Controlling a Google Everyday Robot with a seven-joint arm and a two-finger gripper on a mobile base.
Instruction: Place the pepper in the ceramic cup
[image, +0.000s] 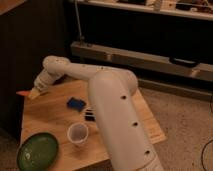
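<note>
The pepper (22, 93) is a small orange-red sliver at the tip of my gripper (33, 93), over the far left edge of the wooden table (55, 117). The gripper looks shut on it and holds it well above the table top. The ceramic cup (77, 133) is small, white and upright near the table's front, well right of and nearer than the gripper. My white arm (115, 110) reaches from the lower right across the table and hides its right part.
A green round plate (37, 150) lies at the front left corner, left of the cup. A blue block (76, 103) and a black bar (90, 116) lie mid-table by the arm. Dark shelving (150, 55) stands behind the table.
</note>
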